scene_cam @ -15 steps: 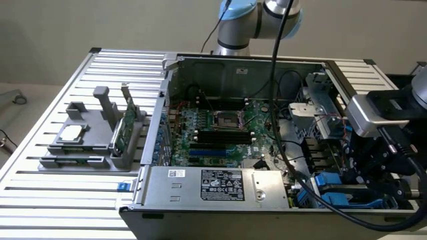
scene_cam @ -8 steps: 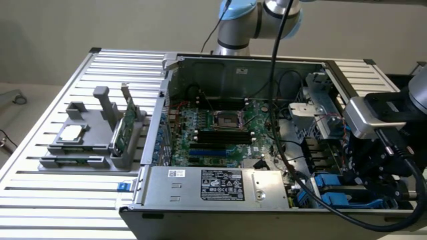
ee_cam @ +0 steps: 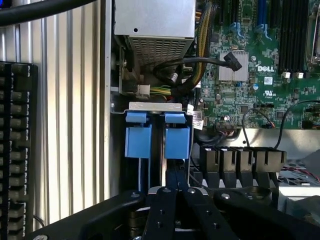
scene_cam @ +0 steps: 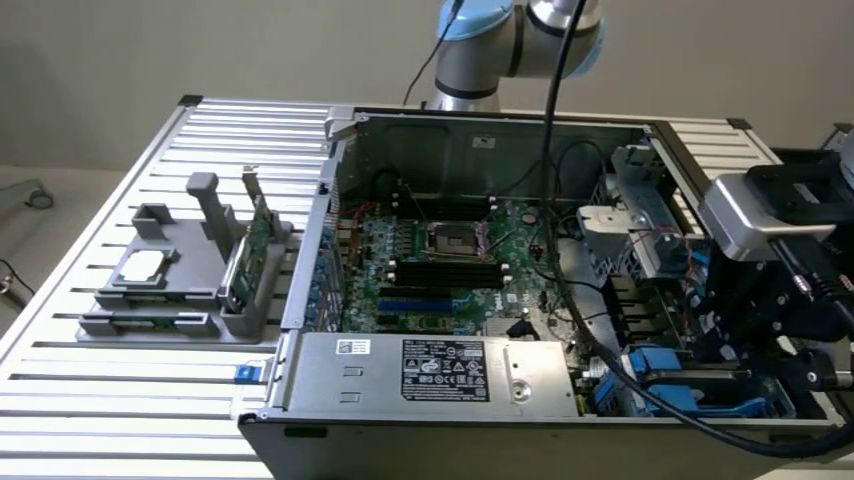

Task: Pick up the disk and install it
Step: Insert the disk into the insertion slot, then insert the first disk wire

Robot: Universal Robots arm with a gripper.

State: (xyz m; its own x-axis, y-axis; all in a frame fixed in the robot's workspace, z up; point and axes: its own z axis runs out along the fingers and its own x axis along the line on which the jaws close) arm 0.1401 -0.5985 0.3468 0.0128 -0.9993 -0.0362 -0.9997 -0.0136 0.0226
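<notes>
Writing: "DELL" read in white on the green motherboard [ee_cam: 260, 75]. The black label on the silver power supply box [scene_cam: 427, 372] carried print too small to read. In the exterior view the open grey computer case [scene_cam: 494, 130] stood on the slatted metal surface [scene_cam: 80, 400], with the power supply at its 6 o'clock edge. The disk [ee_cam: 177, 142], its blue plastic rails showing end-on, sat in the bay at the case's 4 o'clock corner, tight between the case wall and black cables [ee_cam: 175, 65]. The black fingers [ee_cam: 176, 180] were closed together, tips just beside a blue rail, nothing seen between them.
</notes>
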